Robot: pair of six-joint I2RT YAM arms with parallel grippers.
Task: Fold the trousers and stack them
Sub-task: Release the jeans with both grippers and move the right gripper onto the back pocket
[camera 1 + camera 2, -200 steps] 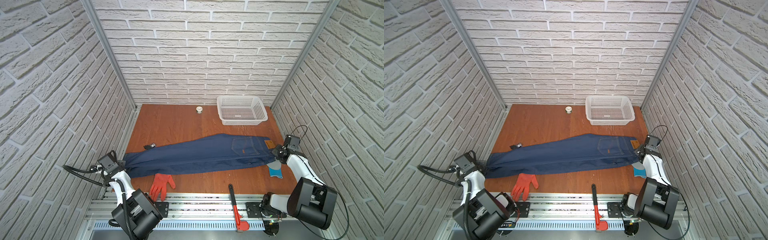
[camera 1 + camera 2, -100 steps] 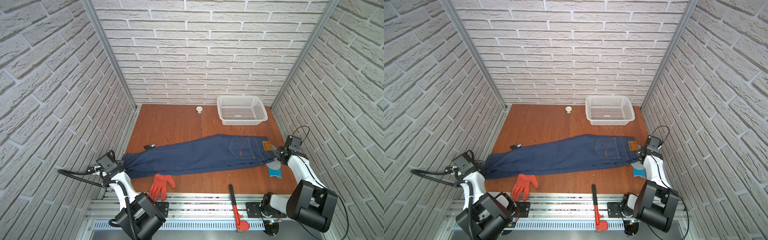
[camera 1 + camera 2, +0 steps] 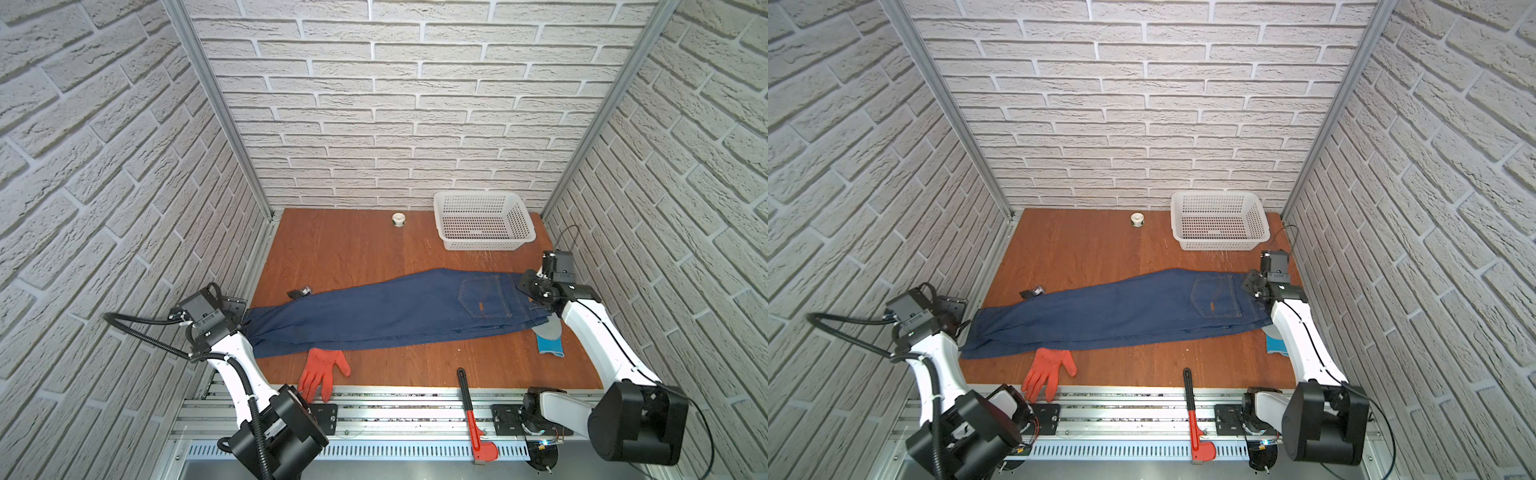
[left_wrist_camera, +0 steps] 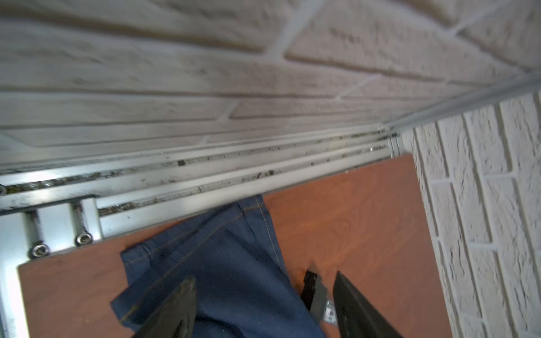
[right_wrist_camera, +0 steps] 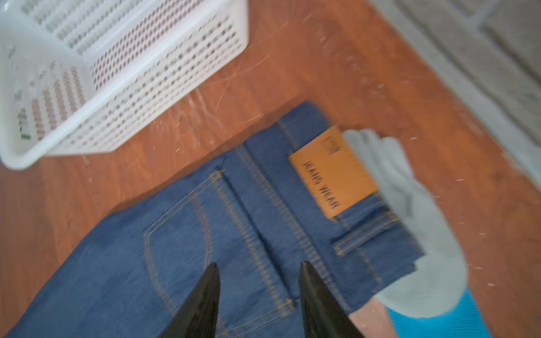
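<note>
In both top views the trousers lie flat, stretched across the table, with the waist to the right and the leg ends to the left. The left claw is at the leg ends, by the table's left edge. The right claw is over the waistband at the right. An orange glove lies just on the near side of the legs, and a white basket stands at the far right.

In the left wrist view the left claw has its fingers spread wide and grips nothing. The leg ends lie under and beyond it. One finger is over denim, the other over bare table beside a small black clip.

The right wrist view is blurred. The right claw has its fingers parted above the seat, beside the back pocket, with nothing pinched between them. The tan waist label lies beyond the tips. A grey-and-blue glove sticks out from under the waist.
</note>
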